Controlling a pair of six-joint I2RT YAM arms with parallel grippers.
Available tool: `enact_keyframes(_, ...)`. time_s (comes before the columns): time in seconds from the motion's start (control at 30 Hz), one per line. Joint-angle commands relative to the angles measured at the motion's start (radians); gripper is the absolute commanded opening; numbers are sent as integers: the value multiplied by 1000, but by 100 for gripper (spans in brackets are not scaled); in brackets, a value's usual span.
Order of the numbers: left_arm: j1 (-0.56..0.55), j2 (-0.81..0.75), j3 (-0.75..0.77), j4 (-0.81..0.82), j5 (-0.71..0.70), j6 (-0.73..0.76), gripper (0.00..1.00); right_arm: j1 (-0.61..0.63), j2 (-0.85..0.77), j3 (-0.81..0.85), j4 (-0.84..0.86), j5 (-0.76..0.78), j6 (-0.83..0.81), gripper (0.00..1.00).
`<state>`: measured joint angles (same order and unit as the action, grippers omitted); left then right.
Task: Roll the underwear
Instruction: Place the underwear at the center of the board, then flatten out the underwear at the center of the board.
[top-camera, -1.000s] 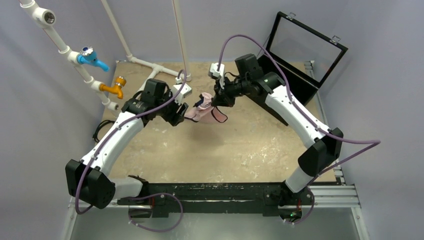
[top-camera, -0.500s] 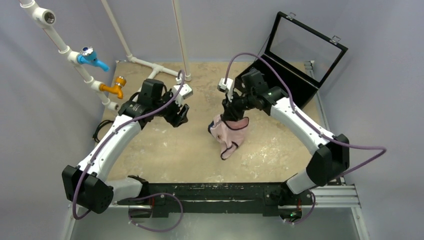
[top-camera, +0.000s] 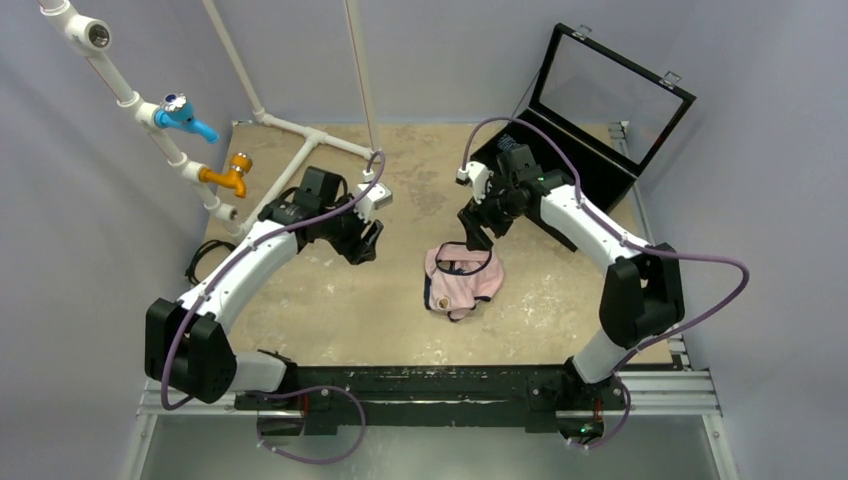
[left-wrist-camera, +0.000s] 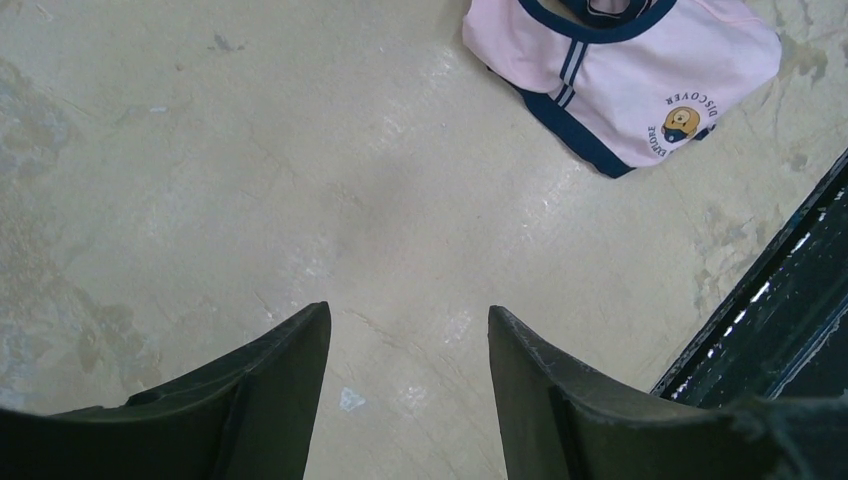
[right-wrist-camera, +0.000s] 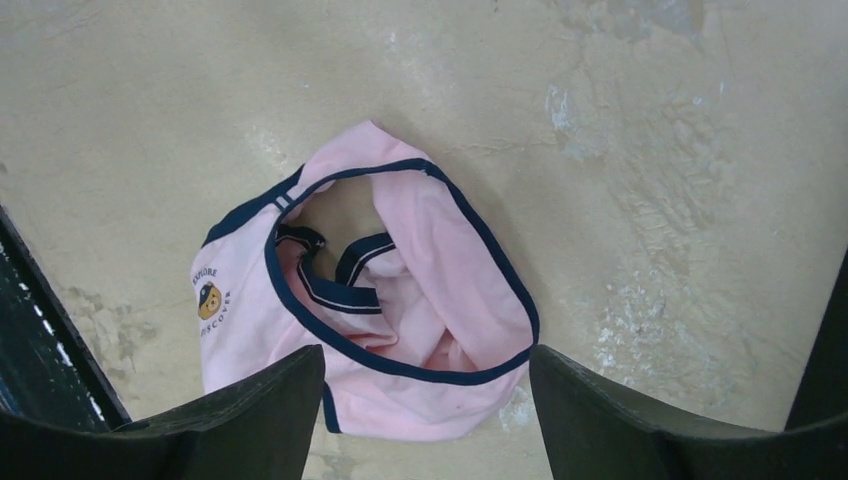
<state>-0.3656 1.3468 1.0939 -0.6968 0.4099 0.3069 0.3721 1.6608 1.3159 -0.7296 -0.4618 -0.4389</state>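
Observation:
The underwear (top-camera: 462, 280) is pale pink with navy trim and a small bear print, and lies crumpled on the tabletop with its waistband gaping open. My right gripper (top-camera: 478, 236) hovers just behind it, open and holding nothing. In the right wrist view the underwear (right-wrist-camera: 460, 290) lies on the table beyond and between the fingertips of the right gripper (right-wrist-camera: 427, 350). My left gripper (top-camera: 362, 240) is open and empty, well to the left of the fabric. The left wrist view shows the underwear (left-wrist-camera: 640, 70) at the top right, far from the left gripper (left-wrist-camera: 408, 315).
A black case (top-camera: 600, 110) with its lid raised stands at the back right, close behind the right arm. White pipes carrying a blue tap (top-camera: 185, 115) and an orange tap (top-camera: 228, 175) run along the left. A black rail (top-camera: 430, 385) borders the near edge.
My right gripper carried the underwear from mid-air near the left gripper down and to the right, then opened; the fabric now lies on the table. The left arm shifted slightly.

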Motion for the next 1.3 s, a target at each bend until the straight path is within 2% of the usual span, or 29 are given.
enact_keyframes(0.0, 7, -39, -27, 39, -18, 12, 58, 22, -41, -9, 39, 55, -52, 75)
enact_keyframes(0.3, 7, -85, -68, 49, -66, 5, 57, 142, 141, 73, 62, -98, 40, 73)
enact_keyframes(0.57, 7, -128, -96, 51, -97, 12, 57, 173, 226, 77, 69, -178, 67, 69)
enact_keyframes(0.67, 8, -125, -101, 64, -97, 8, 57, 175, 258, 97, 63, -226, 69, 52)
enact_keyframes(0.77, 7, -117, -109, 89, -94, -1, 57, 174, 250, 151, 37, -271, 51, 23)
enact_keyframes(0.87, 7, -103, -111, 125, -64, -14, 57, 173, 199, 212, -9, -315, 9, 2)
enact_keyframes(1.1, 8, -54, -58, 211, 45, -89, 57, 158, 60, 381, -156, -386, -49, 0)
enact_keyframes(1.27, 8, -3, 34, 241, 249, -190, 57, 159, -31, 367, -151, -406, -42, 0)
